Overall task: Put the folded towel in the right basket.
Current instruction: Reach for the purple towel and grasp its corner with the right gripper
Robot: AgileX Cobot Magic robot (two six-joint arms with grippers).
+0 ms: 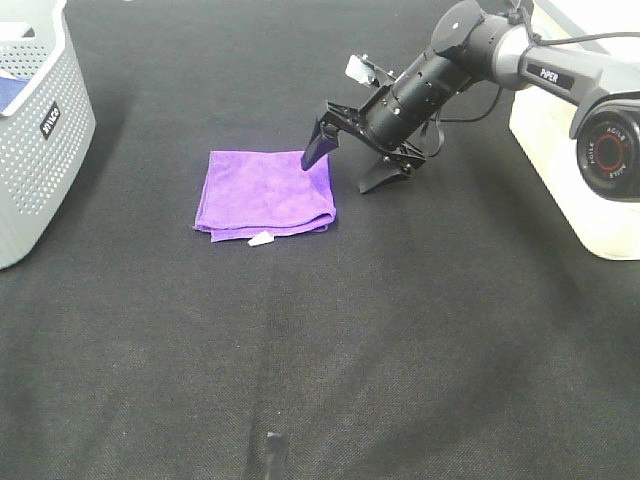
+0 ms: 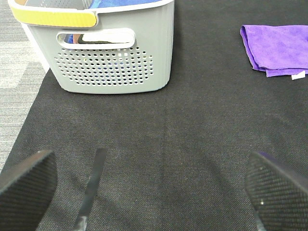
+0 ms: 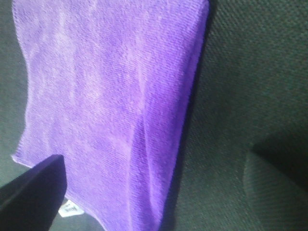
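The folded purple towel [image 1: 262, 190] lies flat on the black mat, with a small white tag [image 1: 260, 239] at its near edge. It also shows in the left wrist view [image 2: 279, 45] and fills about the left half of the right wrist view [image 3: 110, 86]. My right gripper [image 1: 350, 165] is open and low over the towel's right edge. One finger [image 3: 33, 192] is over the cloth and the other [image 3: 274, 187] over the bare mat. It holds nothing. My left gripper [image 2: 154, 192] is open and empty, high over the mat and far from the towel. The cream right basket [image 1: 560, 150] stands at the right edge.
A grey perforated basket [image 1: 40, 140] stands at the far left, with blue cloth inside it in the left wrist view [image 2: 115, 57]. A thin dark strip [image 1: 272, 452] shows at the mat's near edge. The right arm [image 1: 500, 50] reaches in from the upper right.
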